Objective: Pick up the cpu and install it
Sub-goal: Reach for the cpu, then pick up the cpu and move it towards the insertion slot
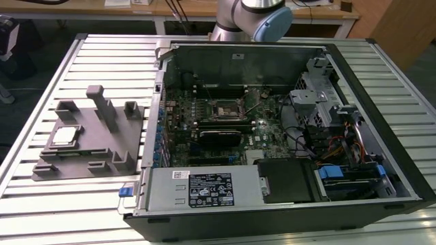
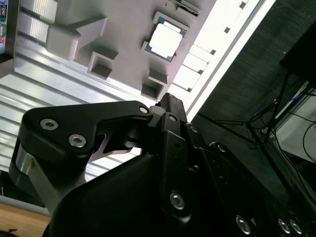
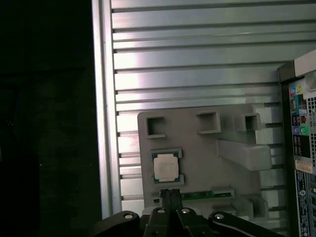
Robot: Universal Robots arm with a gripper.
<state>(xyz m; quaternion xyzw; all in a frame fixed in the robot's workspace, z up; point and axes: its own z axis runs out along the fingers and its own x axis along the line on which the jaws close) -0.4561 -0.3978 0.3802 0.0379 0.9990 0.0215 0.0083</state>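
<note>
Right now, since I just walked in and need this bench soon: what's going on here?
A robot arm is working on fitting a chip into an open computer. The chip lies in its pocket on the grey holder block, which sits beside the computer on the slatted table. In both wrist views the tool hangs over the block near the chip, shut and holding nothing. The chip is not yet in the socket on the board.
</note>
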